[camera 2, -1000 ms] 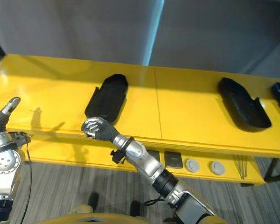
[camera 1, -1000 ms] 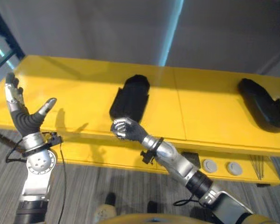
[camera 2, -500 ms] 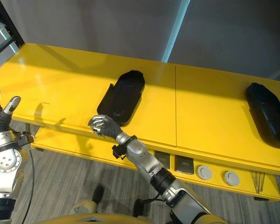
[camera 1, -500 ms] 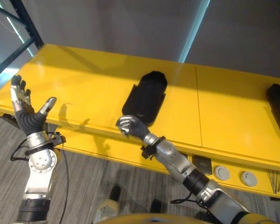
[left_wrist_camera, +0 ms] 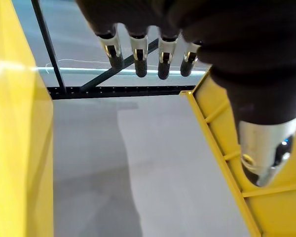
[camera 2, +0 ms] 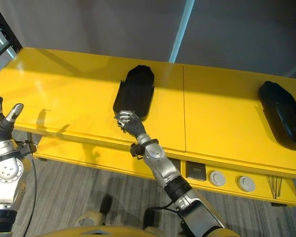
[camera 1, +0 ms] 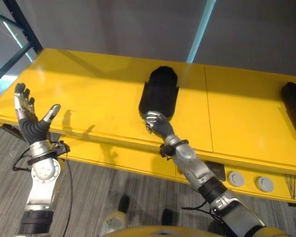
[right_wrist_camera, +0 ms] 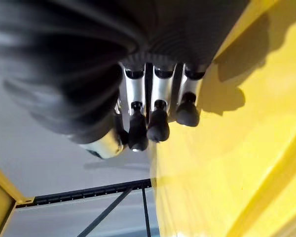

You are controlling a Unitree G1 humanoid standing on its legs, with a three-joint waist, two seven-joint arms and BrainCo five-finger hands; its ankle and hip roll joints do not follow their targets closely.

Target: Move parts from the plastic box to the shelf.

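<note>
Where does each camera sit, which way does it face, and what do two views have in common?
Left eye view: on the head, looking down at the yellow shelf; both arms show, the left hand raised open, the right hand at the black part.
Right eye view: beside it, the same scene, plus a second black part.
Left wrist view: along straight fingers toward the grey wall.
Right wrist view: along curled fingers over the shelf top.
Shared: both eye views show both hands and the black part.

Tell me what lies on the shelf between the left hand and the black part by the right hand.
Nothing: between the left hand and the black part, the yellow shelf is bare, as the left eye view shows.
</note>
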